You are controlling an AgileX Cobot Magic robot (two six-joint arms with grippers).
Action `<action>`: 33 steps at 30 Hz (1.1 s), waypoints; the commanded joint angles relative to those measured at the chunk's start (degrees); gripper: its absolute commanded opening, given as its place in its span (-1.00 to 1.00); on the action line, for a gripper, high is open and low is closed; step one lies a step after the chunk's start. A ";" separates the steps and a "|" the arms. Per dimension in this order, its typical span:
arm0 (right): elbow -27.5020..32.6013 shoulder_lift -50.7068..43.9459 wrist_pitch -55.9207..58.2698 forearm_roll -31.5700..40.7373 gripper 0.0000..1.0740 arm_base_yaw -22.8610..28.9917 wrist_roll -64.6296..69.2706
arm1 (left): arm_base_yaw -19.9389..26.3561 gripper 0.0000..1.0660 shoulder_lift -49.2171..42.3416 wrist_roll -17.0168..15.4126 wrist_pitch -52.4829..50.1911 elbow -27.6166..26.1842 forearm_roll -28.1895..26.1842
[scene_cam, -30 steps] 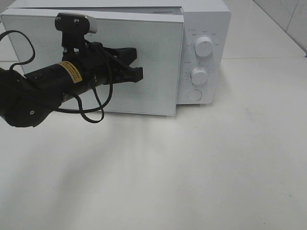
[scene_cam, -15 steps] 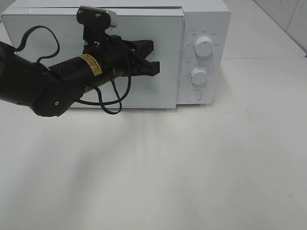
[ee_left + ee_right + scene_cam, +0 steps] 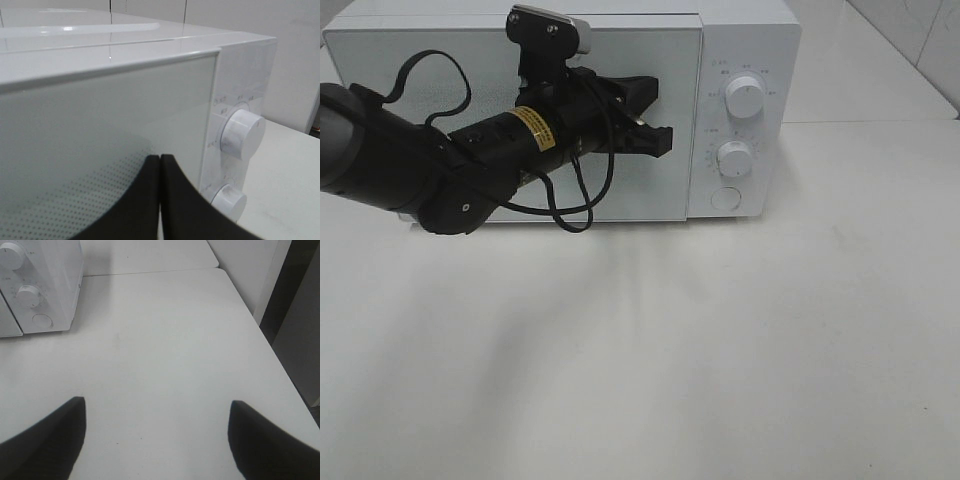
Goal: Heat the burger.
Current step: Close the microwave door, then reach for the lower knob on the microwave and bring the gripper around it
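Note:
No burger shows in any view. The white microwave (image 3: 745, 40) stands at the back of the table with its frosted door (image 3: 420, 90) flush against the body. My left gripper (image 3: 658, 138) is shut, empty, its black tips at the right part of the door near the control panel. In the left wrist view the closed fingertips (image 3: 159, 161) sit right in front of the door (image 3: 75, 140), beside the upper knob (image 3: 243, 134) and lower knob (image 3: 229, 202). My right gripper (image 3: 156, 401) hangs open over bare table, holding nothing.
The control panel carries an upper knob (image 3: 747, 98), a lower knob (image 3: 734, 157) and a round button (image 3: 725, 198). The white table (image 3: 720, 350) spreads in front. In the right wrist view the microwave (image 3: 45, 275) is far off and the table's edge (image 3: 250, 315) runs alongside.
The microwave door has swung from ajar to flush with the body. My left gripper moved right and toward the microwave along with it, staying shut. The right gripper stayed out of the exterior view.

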 commanded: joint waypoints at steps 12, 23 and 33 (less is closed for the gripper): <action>-0.06 -1.38 -0.23 -0.23 0.41 -0.40 -0.40 | 1.49 -1.00 -0.46 -2.29 1.78 -1.43 -4.07; -0.06 -1.38 -0.23 -0.23 0.41 -0.40 -0.40 | -4.81 -0.97 -6.59 -2.92 17.30 3.95 -0.74; -0.06 -1.38 -0.23 -0.23 0.41 -0.40 -0.40 | -11.29 0.91 -12.83 -7.73 22.40 13.75 -0.80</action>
